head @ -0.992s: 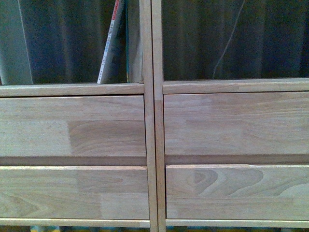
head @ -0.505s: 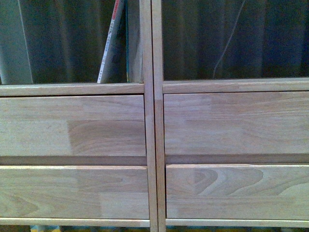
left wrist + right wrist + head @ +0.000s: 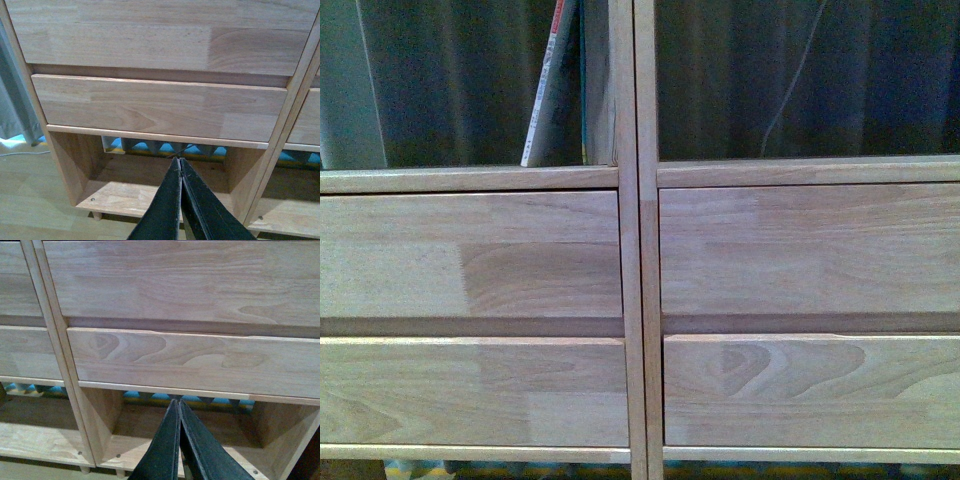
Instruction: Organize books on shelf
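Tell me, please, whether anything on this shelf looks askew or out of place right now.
One thing does: the thin book in the left column's open compartment leans, its top tipped toward the divider post, rather than standing upright. The shelf looks sound, drawer fronts flush. Both grippers are shut and empty.

The right gripper (image 3: 178,407) has its dark fingers pressed together, tips meeting just below the lower drawer front (image 3: 200,360) of the shelf (image 3: 60,340). Under that drawer lies an open compartment (image 3: 150,435), with blue and yellow showing behind it.
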Controlling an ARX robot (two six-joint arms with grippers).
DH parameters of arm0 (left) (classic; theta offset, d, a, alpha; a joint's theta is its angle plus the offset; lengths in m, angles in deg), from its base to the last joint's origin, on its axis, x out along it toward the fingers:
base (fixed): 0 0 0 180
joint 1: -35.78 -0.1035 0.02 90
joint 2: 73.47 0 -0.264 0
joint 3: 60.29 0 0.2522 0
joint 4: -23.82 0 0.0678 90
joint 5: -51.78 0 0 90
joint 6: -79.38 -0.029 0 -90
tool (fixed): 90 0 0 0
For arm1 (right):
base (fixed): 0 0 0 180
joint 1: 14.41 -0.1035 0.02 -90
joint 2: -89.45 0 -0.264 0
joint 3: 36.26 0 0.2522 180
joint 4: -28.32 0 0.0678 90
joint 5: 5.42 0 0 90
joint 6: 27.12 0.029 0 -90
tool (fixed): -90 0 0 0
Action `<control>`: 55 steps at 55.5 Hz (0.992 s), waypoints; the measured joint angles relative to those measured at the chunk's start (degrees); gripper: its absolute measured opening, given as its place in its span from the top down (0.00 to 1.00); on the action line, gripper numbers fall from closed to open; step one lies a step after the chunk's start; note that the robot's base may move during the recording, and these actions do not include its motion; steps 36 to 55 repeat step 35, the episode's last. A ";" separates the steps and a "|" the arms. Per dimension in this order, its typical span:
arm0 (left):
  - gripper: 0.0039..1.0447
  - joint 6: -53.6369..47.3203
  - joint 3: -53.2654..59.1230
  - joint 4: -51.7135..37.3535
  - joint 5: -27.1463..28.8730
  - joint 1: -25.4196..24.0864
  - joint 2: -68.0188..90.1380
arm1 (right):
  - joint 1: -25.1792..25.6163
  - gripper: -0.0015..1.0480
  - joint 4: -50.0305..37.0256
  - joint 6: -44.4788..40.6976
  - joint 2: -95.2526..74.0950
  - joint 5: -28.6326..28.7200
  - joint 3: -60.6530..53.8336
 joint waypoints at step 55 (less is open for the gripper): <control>0.07 0.02 0.00 0.00 0.00 0.00 0.00 | 0.00 0.07 0.00 -0.04 0.00 0.00 0.02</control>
